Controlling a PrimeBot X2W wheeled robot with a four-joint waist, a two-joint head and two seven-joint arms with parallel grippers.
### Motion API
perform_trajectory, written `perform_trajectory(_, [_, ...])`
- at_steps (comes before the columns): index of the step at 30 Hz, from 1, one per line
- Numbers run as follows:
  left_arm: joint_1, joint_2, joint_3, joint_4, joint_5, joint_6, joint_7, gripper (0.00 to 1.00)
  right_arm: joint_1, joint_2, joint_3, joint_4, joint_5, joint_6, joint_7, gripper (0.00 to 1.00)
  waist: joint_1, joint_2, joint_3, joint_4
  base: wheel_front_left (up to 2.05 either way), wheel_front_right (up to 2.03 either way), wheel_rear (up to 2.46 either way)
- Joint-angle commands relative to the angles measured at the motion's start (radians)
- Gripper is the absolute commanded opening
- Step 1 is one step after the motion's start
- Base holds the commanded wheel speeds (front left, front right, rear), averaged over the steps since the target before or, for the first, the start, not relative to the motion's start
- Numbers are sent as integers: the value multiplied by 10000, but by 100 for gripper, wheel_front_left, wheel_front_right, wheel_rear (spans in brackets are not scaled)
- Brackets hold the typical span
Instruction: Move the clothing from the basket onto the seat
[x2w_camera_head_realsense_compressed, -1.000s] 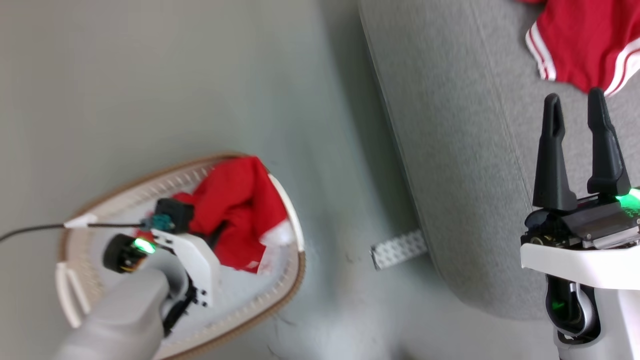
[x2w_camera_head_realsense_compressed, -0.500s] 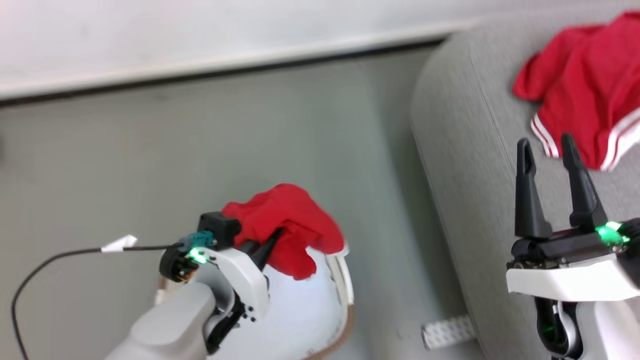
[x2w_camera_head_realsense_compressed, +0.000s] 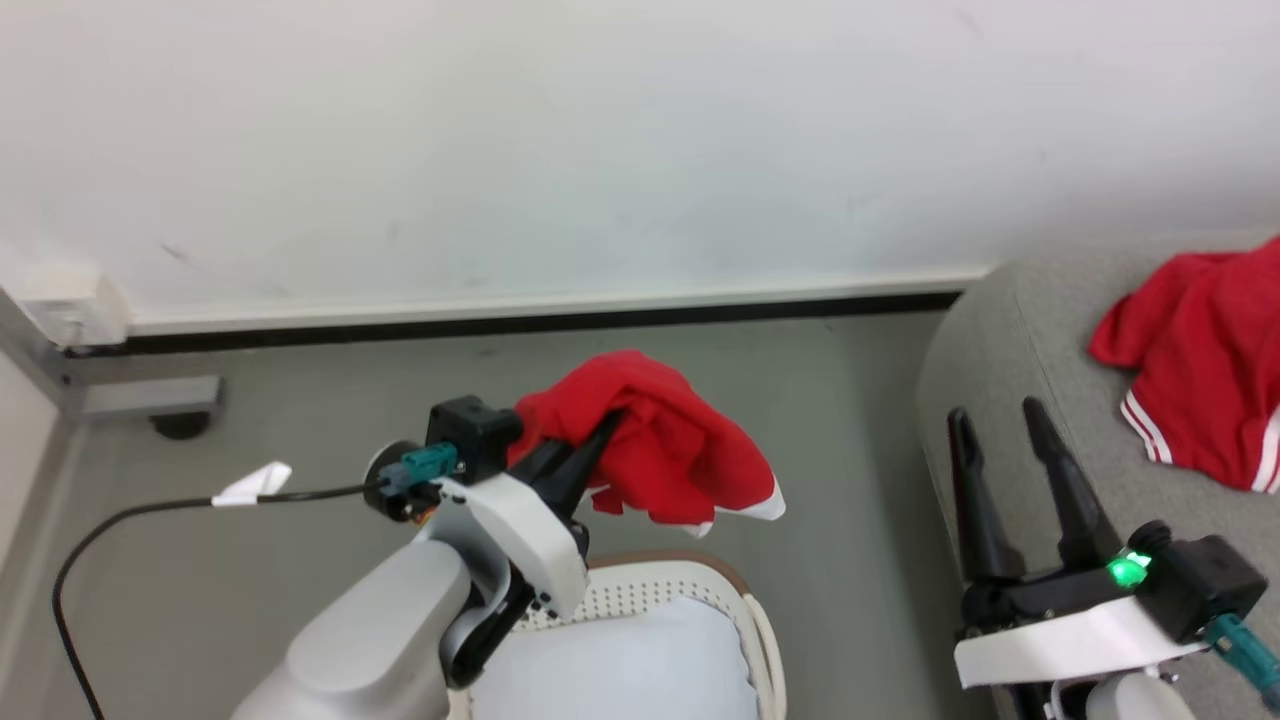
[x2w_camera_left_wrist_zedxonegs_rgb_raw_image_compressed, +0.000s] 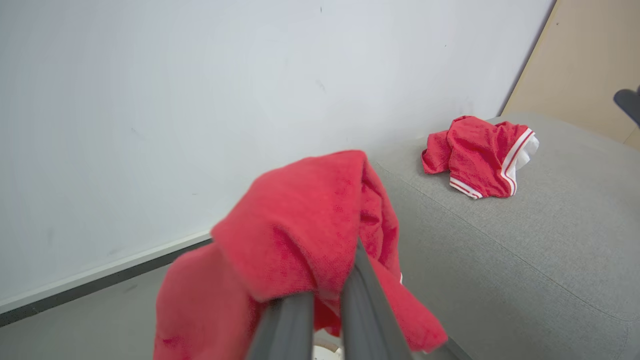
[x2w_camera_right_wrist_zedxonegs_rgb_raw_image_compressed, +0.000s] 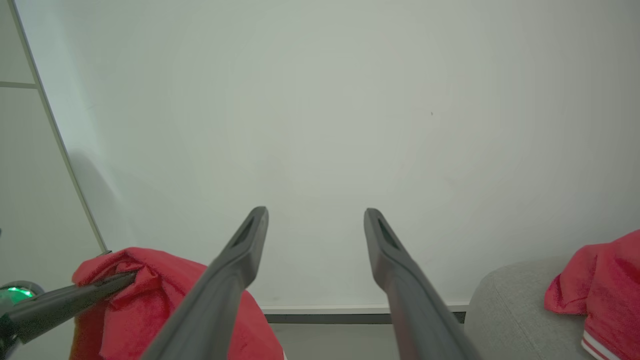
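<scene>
I have the left claw (x2w_camera_head_realsense_compressed: 592, 443) clamped on a red garment (x2w_camera_head_realsense_compressed: 680, 450), fingers pinched together with cloth bunched over them. The garment hangs in the air above the far rim of the basket (x2w_camera_head_realsense_compressed: 748, 600), and its white-trimmed hem dangles just clear of that rim. The right claw (x2w_camera_head_realsense_compressed: 992, 412) is spread wide and holds nothing. It is moving over the near left edge of the seat (x2w_camera_head_realsense_compressed: 1010, 370). A second red garment (x2w_camera_head_realsense_compressed: 1200, 390) already lies near the seat's far left corner.

The step in hand, as I judge it, is the carry across to the seat. I want to keep the load high enough that the hanging hem clears both the basket rim and the seat's rounded edge. I would swing it well inside that edge before releasing, since cloth dropped on the rounded corner could slide to the floor (x2w_camera_head_realsense_compressed: 300, 400). I would set it beside the garment already there, and steer around the right claw, which is between my load and the landing spot.

The left fingertips are buried in fabric, so I cannot tell how much cloth they have pinched. My own forearm (x2w_camera_head_realsense_compressed: 370, 640) and the bottom of the head view cut off most of the basket. I see a pale pad (x2w_camera_head_realsense_compressed: 620, 670) inside it, but I cannot say whether more clothing remains. The seat runs out of the head view on the right.
</scene>
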Motion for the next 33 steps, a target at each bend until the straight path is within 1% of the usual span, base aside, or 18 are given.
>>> perform_trajectory(1, [-124,4,49,-74,100,10,-2,0,163,-20,23,39,41,-22,2,100,3,0,-389,343,0,0,0])
perform_trajectory(4, [-323,71,64,-336,258,130,-2,0,316,-20,282,267,94,-22,3,100,3,0,-628,509,0,0,0])
perform_trajectory(11, [-762,125,265,-1015,156,366,186,0,500,-22,761,561,307,-22,3,100,3,0,-989,780,0,0,0])
perform_trajectory(21, [-716,316,432,-1950,-80,700,494,0,430,-20,1181,793,-21,-22,3,100,3,0,-1015,964,0,0,0])
perform_trajectory(27, [-575,393,439,-2233,-180,799,550,0,280,-20,1344,944,-220,-22,3,100,3,0,-922,1025,0,0,0])
perform_trajectory(33, [-435,392,354,-2389,-213,857,558,0,-154,-28,1618,1438,-651,-22,3,100,3,0,-878,1085,0,0,0])
